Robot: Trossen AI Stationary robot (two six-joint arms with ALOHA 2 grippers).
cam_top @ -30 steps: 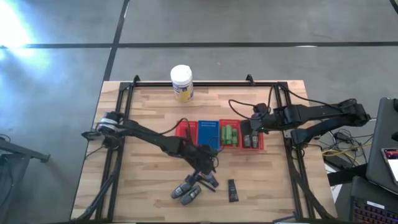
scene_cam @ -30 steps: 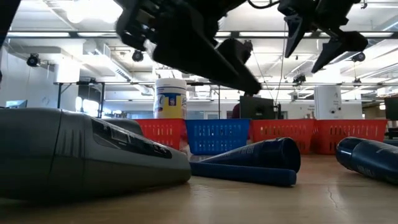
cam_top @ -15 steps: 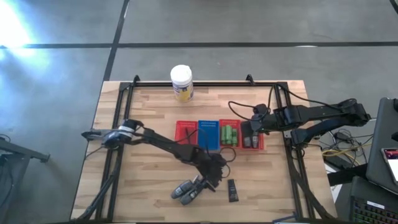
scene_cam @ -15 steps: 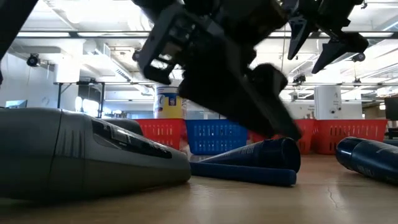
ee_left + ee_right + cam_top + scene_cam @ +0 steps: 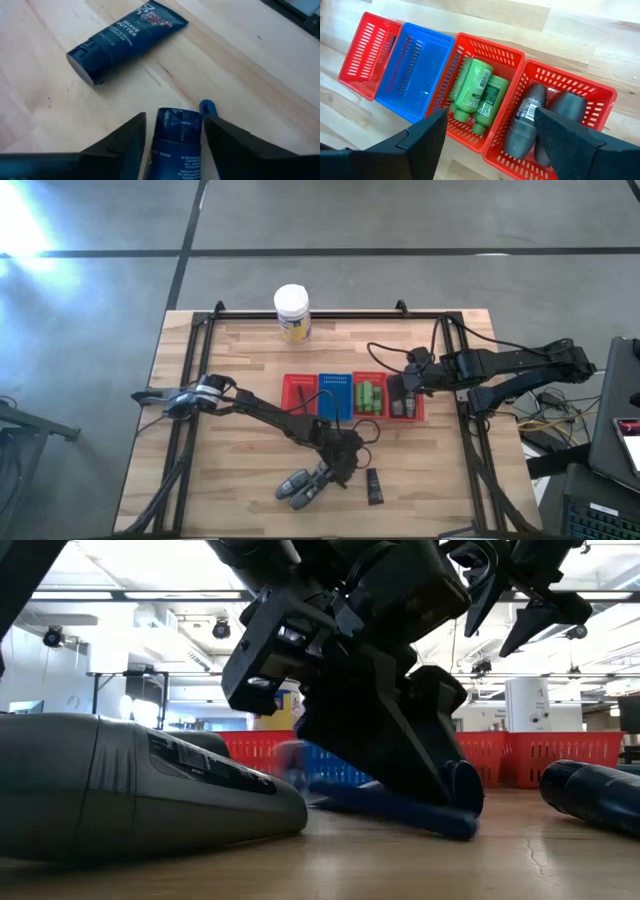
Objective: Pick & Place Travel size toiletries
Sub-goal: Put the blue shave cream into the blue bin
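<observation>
Pale planked wood (image 5: 240,360) fills the tabletop under both arms, grain running lengthwise, a black rail framing it. Down at the lower middle of the high view, the left gripper (image 5: 345,467) sits low over the boards with its two dark fingers (image 5: 122,140) spread apart, and between them lies a glossy navy flat tube (image 5: 175,142), cap end pointing away from the wrist. No squeeze on it: bare wood shows on either side of the tube in the left wrist view. The rounded end of a blue razor handle peeks out just beside the far finger.

Moving outward, a second navy flat tube with white lettering (image 5: 125,37) lies apart on the wood in the upper part of the wrist view, its matte cap toward the left edge. In the high view, two grey oval little bottles (image 5: 300,488) lie side by side at the lower left of the gripper, smooth and rounded.

Over to the right gripper (image 5: 400,385): it hovers above the row of baskets at centre right, fingers (image 5: 422,137) held wide, holding nothing. Below it, a red mesh basket (image 5: 597,92) holds grey oval bottles (image 5: 530,117), the next red mesh basket (image 5: 475,42) holds bright green little bottles (image 5: 479,95), then a blue mesh basket (image 5: 417,70) and an end red basket (image 5: 362,55).

At top centre stands a white jar with a yellow label (image 5: 292,313).
</observation>
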